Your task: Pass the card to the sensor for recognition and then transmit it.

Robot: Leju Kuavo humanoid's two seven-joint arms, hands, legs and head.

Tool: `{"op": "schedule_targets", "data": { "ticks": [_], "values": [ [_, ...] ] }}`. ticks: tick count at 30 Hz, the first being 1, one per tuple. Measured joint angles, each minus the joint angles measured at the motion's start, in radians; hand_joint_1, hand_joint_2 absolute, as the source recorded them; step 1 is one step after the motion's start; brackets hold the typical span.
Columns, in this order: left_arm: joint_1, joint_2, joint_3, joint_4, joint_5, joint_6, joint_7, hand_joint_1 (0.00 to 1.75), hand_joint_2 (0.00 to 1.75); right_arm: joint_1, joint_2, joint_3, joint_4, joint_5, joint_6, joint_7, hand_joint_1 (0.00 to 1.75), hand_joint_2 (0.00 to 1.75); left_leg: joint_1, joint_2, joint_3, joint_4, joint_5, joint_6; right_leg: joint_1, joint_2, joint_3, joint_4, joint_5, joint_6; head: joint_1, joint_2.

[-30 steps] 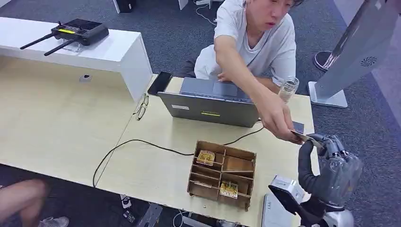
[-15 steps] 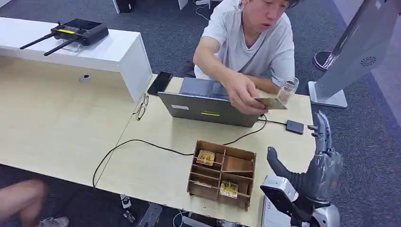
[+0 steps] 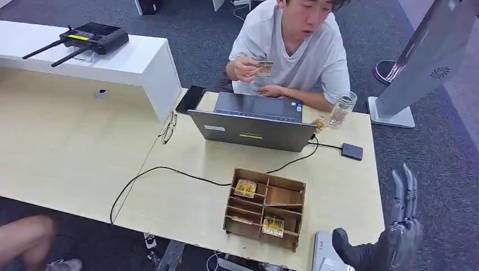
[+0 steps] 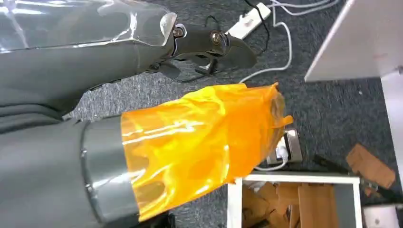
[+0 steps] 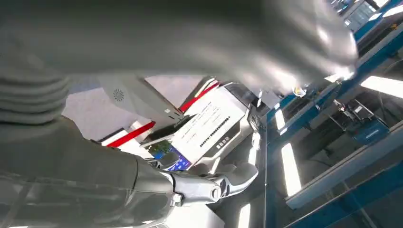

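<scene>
While a person's hand (image 3: 247,68) pinches the card (image 3: 265,68) at 12 o'clock, the right hand (image 3: 395,240), partly cropped, hangs spread and empty; the left hand's (image 4: 157,137) state cannot be told.

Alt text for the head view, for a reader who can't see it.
A seated person holds a card up behind an open laptop, while the empty right robot hand hangs open beside the table. A compartmented wooden box holds more cards.

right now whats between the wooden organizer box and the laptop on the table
In the head view, a black cable crosses the bare tabletop between the wooden organizer box and the laptop, running up toward the laptop's right corner. Nothing else lies there.
</scene>
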Motion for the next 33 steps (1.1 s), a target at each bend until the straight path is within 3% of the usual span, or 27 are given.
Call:
{"op": "schedule_targets", "data": {
  "ticks": [12, 13, 23, 33],
  "values": [
    [0.01, 0.002, 0.041, 0.0, 0.031, 0.003, -0.023, 0.0, 0.0, 0.121, -0.024, 0.031, -0.072, -0.018, 0.0, -0.01, 0.0, 0.0, 0.0, 0.0, 0.0, 0.0, -0.001, 0.0, 0.0, 0.0, -0.001, 0.0, 0.0, 0.0, 0.0, 0.0],
    [0.011, 0.002, 0.044, 0.0, 0.032, 0.003, -0.023, 0.0, 0.0, 0.125, -0.025, 0.036, -0.072, -0.025, 0.0, -0.01, 0.0, 1.75, 0.0, 0.0, 0.0, 0.0, -0.001, 0.0, 0.0, 0.0, -0.001, 0.0, 0.0, 0.0, 0.0, 0.0],
    [0.012, 0.003, 0.045, 0.0, 0.026, 0.0, -0.022, 0.0, 0.0, 0.114, -0.04, 0.072, -0.033, -0.025, 0.0, -0.005, 0.0, 1.75, 0.0, 0.0, -0.001, 0.0, -0.001, 0.0, 0.0, 0.0, -0.001, 0.0, 0.0, 0.0, 0.0, 0.0],
    [0.008, 0.003, 0.045, 0.0, 0.011, -0.006, -0.009, 0.0, 0.0, 0.053, -0.06, 0.138, 0.05, 0.012, 0.0, 0.047, 0.0, 1.75, 0.0, 0.001, 0.0, 0.0, 0.0, 0.0, 0.0, 0.0, -0.001, 0.0, 0.0, 0.0, 0.0, 0.0]
  ]
}}
